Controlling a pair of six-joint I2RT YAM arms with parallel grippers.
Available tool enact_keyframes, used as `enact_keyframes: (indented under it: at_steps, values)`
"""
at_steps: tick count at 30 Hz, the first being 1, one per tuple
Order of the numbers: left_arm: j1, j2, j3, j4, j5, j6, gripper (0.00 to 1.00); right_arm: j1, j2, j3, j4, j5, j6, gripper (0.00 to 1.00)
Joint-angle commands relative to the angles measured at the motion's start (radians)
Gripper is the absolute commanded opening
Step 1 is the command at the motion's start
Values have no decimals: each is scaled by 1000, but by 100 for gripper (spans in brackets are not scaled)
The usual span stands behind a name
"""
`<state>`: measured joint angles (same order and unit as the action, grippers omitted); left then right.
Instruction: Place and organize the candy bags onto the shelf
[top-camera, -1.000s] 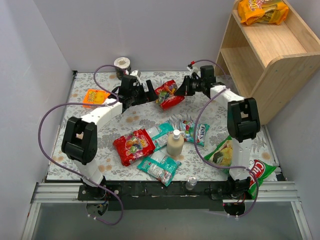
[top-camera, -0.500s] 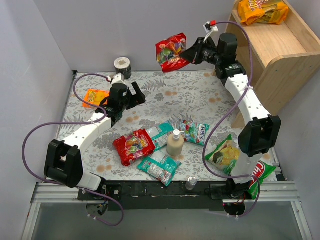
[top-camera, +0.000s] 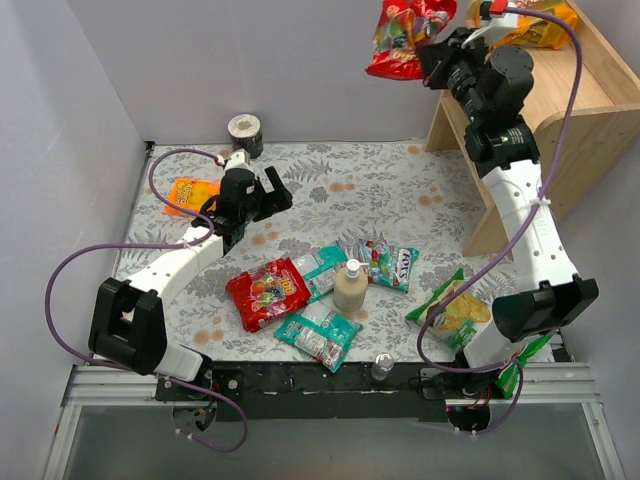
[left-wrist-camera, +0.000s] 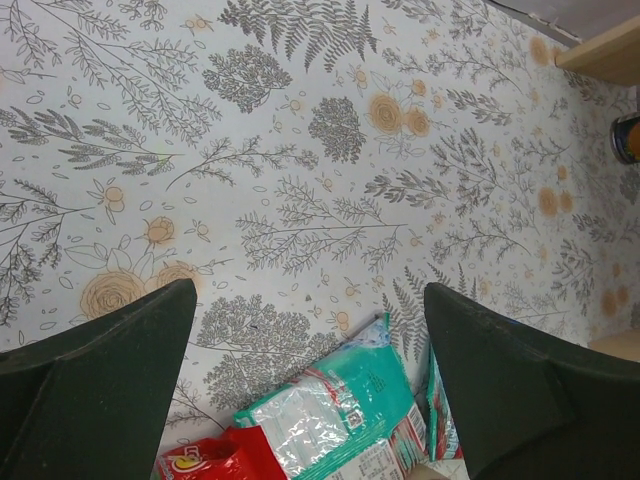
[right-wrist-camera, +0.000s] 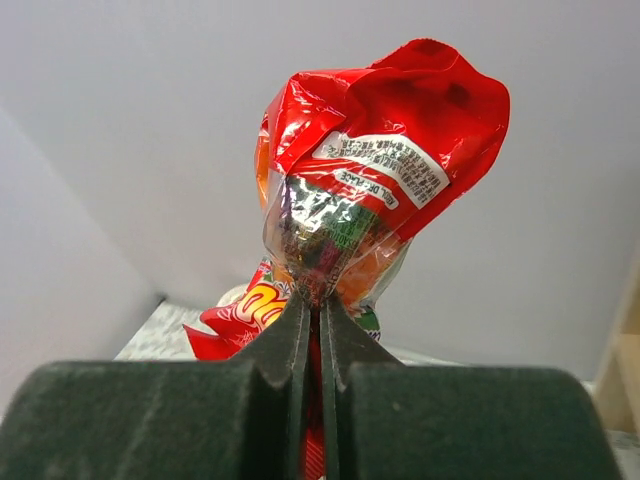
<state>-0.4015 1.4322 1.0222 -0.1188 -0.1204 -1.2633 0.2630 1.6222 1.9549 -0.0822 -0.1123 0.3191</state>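
Seven candy bags on count: five on the table (top-camera: 420, 195), one airborne, one shelved.

1. Left gripper (left-wrist-camera: 308, 295): fingers spread wide, nothing between them, low over the far-left table. A second ago it met the carried bag at mid-table. It has since drawn back a little.
2. Table stock, unmoved: red bag (top-camera: 268, 293) lying flat, with three teal-and-white bags (top-camera: 318, 335) close around a cream bottle (top-camera: 350, 287), and an orange bag at far left.
3. Carried red bag (right-wrist-camera: 372, 170): pinched at its clear seam by the right gripper (right-wrist-camera: 318, 320), fingers pressed tight on the film. It was level with the table a second ago and now hangs high, just left of the shelf (top-camera: 560, 120), near top-board height. Judgement: the handover is finished and only the swing over a board and the release remain for this bag.
   - Orientation: long axis in line with the gripper's fingers. The crumpled free end points away from the wrist, left of the shelf and toward the back wall, so it must turn rightward to go in.
4. Orange-yellow bag (top-camera: 525, 22): lying on the shelf's top board.
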Motion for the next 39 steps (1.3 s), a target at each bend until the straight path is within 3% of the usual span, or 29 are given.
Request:
enact_keyframes:
  at_steps: [1, 5, 10, 16, 26, 35, 39]
  values:
    - [-5, -10, 1, 25, 37, 12, 98, -8, -97, 56, 173, 358, -106, 1]
    - [-3, -3, 3, 31, 56, 15, 98, -13, -82, 81, 183, 592, -210, 1]
    - [-3, 11, 4, 33, 74, 13, 98, -11, -90, 59, 312, 865, -316, 1]
    - [-3, 23, 10, 33, 85, 13, 98, -11, -97, 29, 478, 1051, -497, 1]
    - [-3, 53, 30, 33, 108, 15, 98, -31, -99, -59, 539, 1177, -479, 1]
    - [-3, 45, 27, 27, 100, 30, 98, -91, -19, 21, 391, 1182, -338, 1]
    - [-3, 43, 30, 24, 93, 39, 98, -119, -4, 30, 297, 1114, -226, 1]
